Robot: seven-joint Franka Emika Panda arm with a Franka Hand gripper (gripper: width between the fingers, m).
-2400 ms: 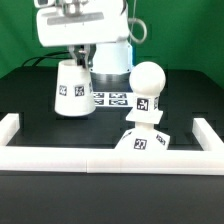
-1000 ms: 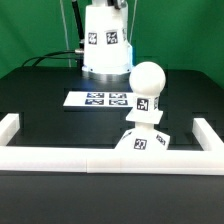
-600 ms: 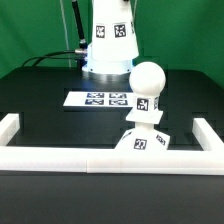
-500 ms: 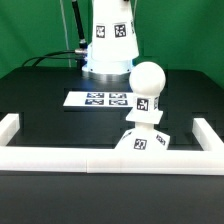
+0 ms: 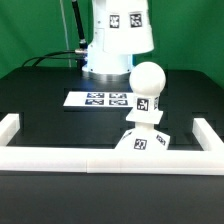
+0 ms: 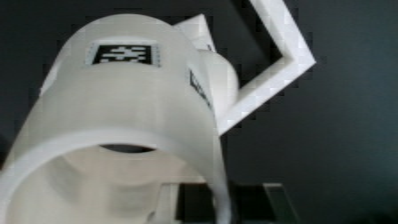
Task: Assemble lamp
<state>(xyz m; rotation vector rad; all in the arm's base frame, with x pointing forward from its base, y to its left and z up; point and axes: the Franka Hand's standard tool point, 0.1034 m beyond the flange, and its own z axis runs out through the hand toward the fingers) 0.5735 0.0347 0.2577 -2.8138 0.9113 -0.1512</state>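
Black tabletop (image 5: 60, 120) with green behind it, white border rails (image 5: 100, 160) along the front and sides, and the marker board (image 5: 100, 99) lying flat toward the back. From the exterior view, the bulb (image 5: 147, 82) stands upright on its neck in the square base (image 5: 141, 141), near the front rail and toward the exterior view's right. The shade (image 5: 122, 22) is up in the air at the top of the picture, above and behind the bulb toward the exterior view's left, well clear of it, its tags facing the camera. The hand itself is out of that picture, so nothing there shows how it grips.

In the wrist view the shade (image 6: 125, 110) fills most of the picture, close against the camera, its open mouth curving near the hand (image 6: 217, 203). Two dark fingers (image 6: 267, 200) show at the edge of the frame with the shade's thin wall apparently between them; I would say they are pinched on the rim, though the blur makes that hard to swear to. A rail corner (image 6: 276, 60) lies far below.

The shade looks like stiff, hollow moulded plastic: light, smooth, a bit slippery, and likely to swing on a rim grip. Holding the wall at the mouth seems the sensible place, since the body is too broad to span.
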